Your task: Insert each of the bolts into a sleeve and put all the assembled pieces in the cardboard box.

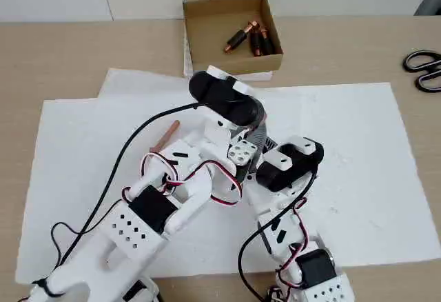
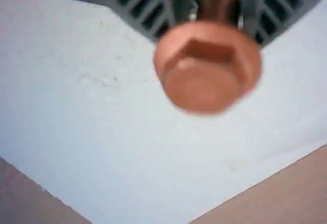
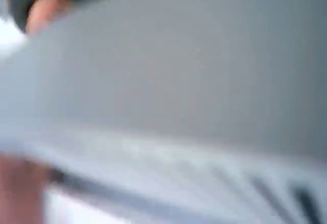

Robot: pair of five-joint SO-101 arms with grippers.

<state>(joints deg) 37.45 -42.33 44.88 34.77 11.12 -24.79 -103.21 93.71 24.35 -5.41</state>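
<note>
Centrally, hex-socketed round-headed copper bolt [image 2: 207, 68], matte white paper [image 2: 102, 132]

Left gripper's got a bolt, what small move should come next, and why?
Probably line the bolt up with a sleeve, shaft first, for insertion. The left gripper is shut on the bolt, head toward the wrist camera, no sleeve visible on it, so it isn't ready for the cardboard box with the assembled pieces. I can't tell where the nearest sleeve is.
</note>
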